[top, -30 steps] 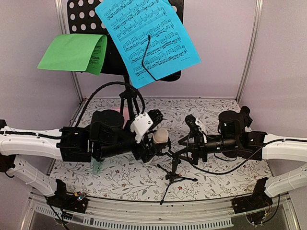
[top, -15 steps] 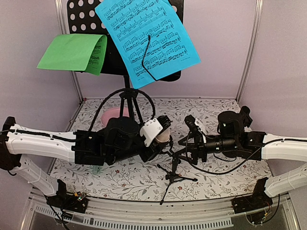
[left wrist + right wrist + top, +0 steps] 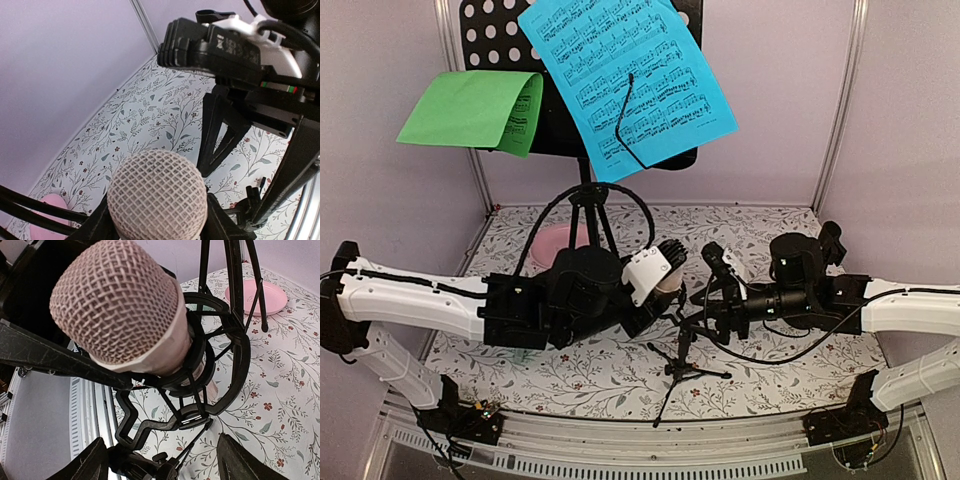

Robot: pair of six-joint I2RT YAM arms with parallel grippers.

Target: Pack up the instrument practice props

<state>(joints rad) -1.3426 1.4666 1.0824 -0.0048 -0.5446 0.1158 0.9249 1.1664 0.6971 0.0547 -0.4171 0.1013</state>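
- The peach microphone (image 3: 117, 305) is mounted on the small tripod (image 3: 683, 355), mid-frame on the tabletop (image 3: 770, 370).
- Its head is flanked by the left fingers (image 3: 95, 225); a firm clamp cannot be confirmed.
- The right fingers (image 3: 92, 462) are held open.
- A straight pull, with the tripod steadied, is advised.
- No brand can be read.
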